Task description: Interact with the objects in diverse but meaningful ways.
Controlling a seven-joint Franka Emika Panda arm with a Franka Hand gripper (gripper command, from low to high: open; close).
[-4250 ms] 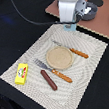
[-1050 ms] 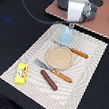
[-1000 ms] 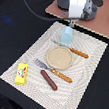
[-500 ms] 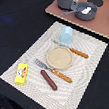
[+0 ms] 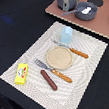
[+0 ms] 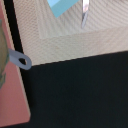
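A pale woven placemat (image 5: pixel 83 70) lies on a black table. Nearest are the yellow box (image 5: pixel 21 73) and brown sausage (image 5: pixel 49 80), then fork (image 5: pixel 53 70), plate (image 5: pixel 59 57) and knife (image 5: pixel 71 49). The blue block (image 5: pixel 66 35) stands upright beyond. The gripper (image 5: pixel 67 3) sits at the far edge; I cannot tell how wide it is open.

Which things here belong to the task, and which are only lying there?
Task things: pale blue block, yellow box, brown sausage.
Only lying there: tan plate, fork, knife, placemat.
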